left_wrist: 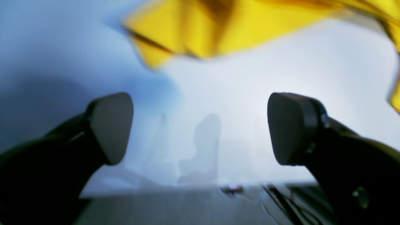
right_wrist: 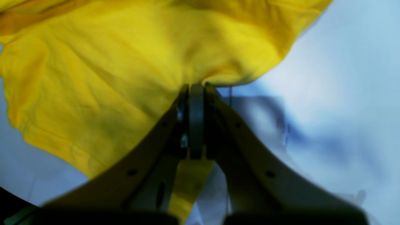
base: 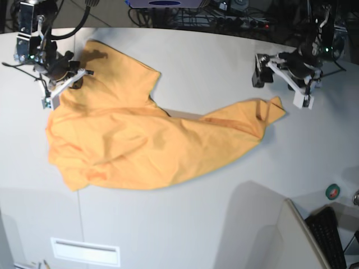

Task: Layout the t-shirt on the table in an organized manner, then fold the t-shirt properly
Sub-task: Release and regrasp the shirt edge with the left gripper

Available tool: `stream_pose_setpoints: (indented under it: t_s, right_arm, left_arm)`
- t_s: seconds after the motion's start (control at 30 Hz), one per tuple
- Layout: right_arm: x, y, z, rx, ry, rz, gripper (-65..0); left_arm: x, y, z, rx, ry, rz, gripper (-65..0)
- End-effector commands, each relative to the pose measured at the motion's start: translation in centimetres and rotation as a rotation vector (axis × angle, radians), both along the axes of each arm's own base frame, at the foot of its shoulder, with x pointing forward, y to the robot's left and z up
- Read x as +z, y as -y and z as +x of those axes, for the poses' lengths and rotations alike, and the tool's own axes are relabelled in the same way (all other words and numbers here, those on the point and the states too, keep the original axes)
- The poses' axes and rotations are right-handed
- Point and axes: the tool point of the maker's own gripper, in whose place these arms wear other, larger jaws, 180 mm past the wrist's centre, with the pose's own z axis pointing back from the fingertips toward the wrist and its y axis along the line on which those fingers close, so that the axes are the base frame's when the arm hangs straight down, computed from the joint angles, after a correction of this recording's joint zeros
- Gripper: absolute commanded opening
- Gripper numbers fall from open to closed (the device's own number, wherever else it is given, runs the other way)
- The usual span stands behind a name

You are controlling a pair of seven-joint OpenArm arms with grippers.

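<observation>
In the base view's upper right, the left gripper (base: 283,84) hovers with fingers (left_wrist: 109,128) spread wide and empty, just beyond the t-shirt (base: 146,140) tip. At upper left, the right gripper (right_wrist: 196,89) is pressed together, pinching cloth. The shirt sprawls rumpled across the table (base: 213,218). Only the base view shows a green roll (base: 333,191) at right.

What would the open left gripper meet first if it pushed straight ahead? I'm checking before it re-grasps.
Probably bare white table; the left gripper points there, with the yellow cotton t-shirt edge farther on. Depth unclear.
</observation>
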Motion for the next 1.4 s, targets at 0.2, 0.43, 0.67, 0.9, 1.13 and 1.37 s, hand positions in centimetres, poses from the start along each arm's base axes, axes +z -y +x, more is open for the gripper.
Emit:
stream_pose_setpoints:
  t_s: [0.2, 0.43, 0.67, 0.9, 1.13, 1.37]
  right_arm:
    - [0.2, 0.5, -0.4, 0.000, 0.000, -0.018, -65.0]
    - [1.9, 3.9, -0.7, -0.072, 0.040, -0.070, -65.0]
    - [2.1, 4.2, -0.6, -0.078, 0.047, -0.076, -65.0]
    - [2.1, 4.2, -0.6, -0.077, 0.046, -0.076, -65.0]
    - [2.2, 4.1, -0.4, -0.076, 0.051, -0.075, -65.0]
    - [2.1, 4.1, -0.4, -0.076, 0.049, -0.074, -65.0]
  left_arm:
    - [-1.5, -2.0, -1.5, 0.037, -0.020, 0.035, 0.0]
    - [-0.8, -1.9, 0.1, 0.048, 0.020, 0.029, 0.0]
    - [-1.5, -3.4, 2.4, 0.088, 0.028, 0.039, 0.0]
    - [-2.3, -3.6, 1.8, 0.097, 0.005, 0.040, 0.0]
    - [-3.5, -4.6, 0.3, 0.095, -0.039, 0.082, 0.0]
    - [-3.8, -2.7, 1.5, -0.013, -0.013, 0.127, 0.0]
